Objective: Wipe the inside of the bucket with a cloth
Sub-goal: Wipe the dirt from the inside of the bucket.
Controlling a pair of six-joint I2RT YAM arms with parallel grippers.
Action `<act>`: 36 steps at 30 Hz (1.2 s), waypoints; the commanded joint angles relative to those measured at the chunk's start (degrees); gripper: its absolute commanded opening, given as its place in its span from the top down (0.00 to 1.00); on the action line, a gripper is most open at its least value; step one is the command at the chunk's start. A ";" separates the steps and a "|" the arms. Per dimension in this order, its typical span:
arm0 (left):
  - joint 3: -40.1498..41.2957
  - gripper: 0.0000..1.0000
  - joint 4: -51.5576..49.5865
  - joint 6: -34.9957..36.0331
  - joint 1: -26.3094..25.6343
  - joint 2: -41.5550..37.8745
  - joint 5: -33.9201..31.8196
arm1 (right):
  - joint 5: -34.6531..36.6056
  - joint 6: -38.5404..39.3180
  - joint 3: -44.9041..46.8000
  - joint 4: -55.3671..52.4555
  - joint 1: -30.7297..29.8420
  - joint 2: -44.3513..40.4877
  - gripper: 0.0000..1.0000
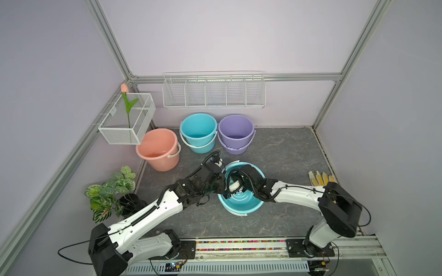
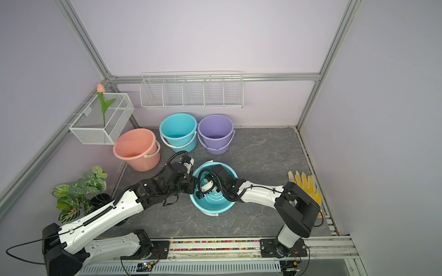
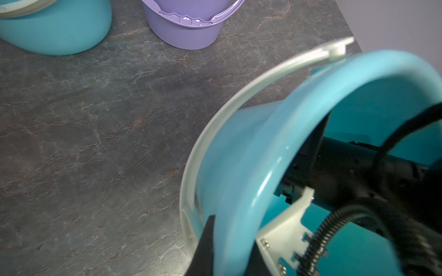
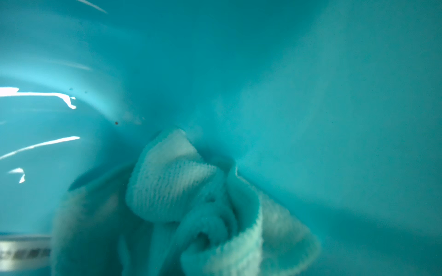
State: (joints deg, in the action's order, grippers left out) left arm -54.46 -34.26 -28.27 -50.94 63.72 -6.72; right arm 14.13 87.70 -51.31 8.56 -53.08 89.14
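In both top views a round teal plastic bucket (image 1: 240,209) is seen near the middle of the grey stone-look table (image 1: 287,155), with both arms reaching to it. The left gripper (image 1: 223,185) is set at the bucket's rim. The right gripper (image 1: 228,194) is pushed down inside, mostly hidden by its own wrist. The cloth cannot be seen from up here. In the left wrist view the rim is pinched by the closed left gripper, with one black finger (image 3: 207,239) seen outside the wall. This hold is likely there so that the bucket is kept from sliding or turning while it is rubbed. In the right wrist view the pale mint-green fluffy terry cloth (image 4: 172,181) is seen bunched up against the shiny inner wall. It is held tight in the closed right gripper, whose fingers cannot be made out. The cloth looks soft, ribbed and crumpled. A small dark speck (image 4: 116,123) is seen on the wall near it, so more wiping is likely needed.
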 commanded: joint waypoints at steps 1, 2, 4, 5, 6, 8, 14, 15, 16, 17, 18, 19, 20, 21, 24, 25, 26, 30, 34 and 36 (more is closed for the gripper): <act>-1.37 1.00 0.77 -0.79 -0.62 -0.94 1.72 | 1.00 -0.93 0.59 -3.92 -0.78 -7.98 0.93; -1.14 1.00 0.93 -0.95 -0.62 -1.16 1.47 | 1.59 -0.86 0.57 -5.77 -1.20 -9.97 0.93; -0.87 1.00 1.13 -1.17 -0.64 -1.32 1.19 | 2.98 -0.52 0.59 -8.67 -2.03 -13.26 0.93; -0.78 1.00 1.13 -1.18 -0.58 -1.26 1.10 | 3.56 -0.34 0.57 -9.88 -2.43 -15.09 0.93; -0.74 1.00 1.21 -1.26 -0.64 -1.18 1.21 | 3.99 -0.17 0.60 -11.18 -2.93 -16.76 0.93; -0.65 1.00 1.30 -1.26 -0.60 -0.89 1.34 | 4.86 -0.09 0.60 -14.18 -3.67 -19.47 0.93; -0.74 1.00 1.39 -1.15 -0.62 -0.22 1.67 | 10.62 1.16 -1.95 -21.38 -5.16 -23.31 0.93; -0.82 1.00 1.43 -1.17 -0.63 -0.18 1.65 | 11.49 1.26 -2.74 -23.22 -5.15 -23.12 0.94; -0.90 1.00 1.47 -1.11 -0.58 0.00 1.65 | 12.18 1.27 -3.58 -24.84 -5.12 -22.76 0.94; -0.98 1.00 1.43 -1.08 -0.58 0.03 1.71 | 12.99 1.50 -4.30 -26.41 -5.11 -22.18 0.93; -1.08 1.00 1.48 -1.00 -0.58 0.15 1.79 | 13.61 1.83 -4.81 -27.42 -5.17 -21.43 0.93; -1.21 1.00 1.48 -1.04 -0.59 0.35 1.86 | 13.94 2.26 -5.11 -27.94 -5.15 -20.71 0.93; -1.35 1.00 1.55 -0.94 -0.57 0.56 1.99 | 14.25 2.68 -5.35 -28.27 -5.12 -19.85 0.93; -1.46 1.00 1.54 -0.91 -0.60 0.74 2.08 | 14.27 3.04 -5.61 -28.61 -5.14 -18.84 0.93; -1.96 1.00 1.48 -0.73 -0.63 1.14 2.36 | 13.84 3.16 -6.88 -30.00 -5.04 -15.28 0.93; -2.12 1.00 1.36 -0.73 -0.58 1.23 2.36 | 13.74 3.04 -7.34 -30.32 -5.08 -14.14 0.93; -2.14 1.00 1.39 -0.66 -0.58 1.22 2.41 | 13.42 2.73 -7.85 -30.44 -5.09 -12.79 0.93; -2.44 1.00 1.29 -0.77 -0.59 1.05 2.31 | 11.33 0.53 -9.61 -29.73 -4.49 -8.05 0.94; -2.41 1.00 1.08 -0.90 -0.63 0.80 2.19 | 10.13 -1.88 -9.98 -27.47 -3.42 -3.66 0.93; -2.41 1.00 0.97 -0.93 -0.59 0.62 2.16 | 8.73 -3.39 -9.66 -26.36 -2.79 -1.53 0.93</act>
State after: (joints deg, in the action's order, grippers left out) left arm -54.52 -34.33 -28.69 -51.40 65.14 -5.06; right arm 24.97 86.96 -60.34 -19.68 -56.86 85.54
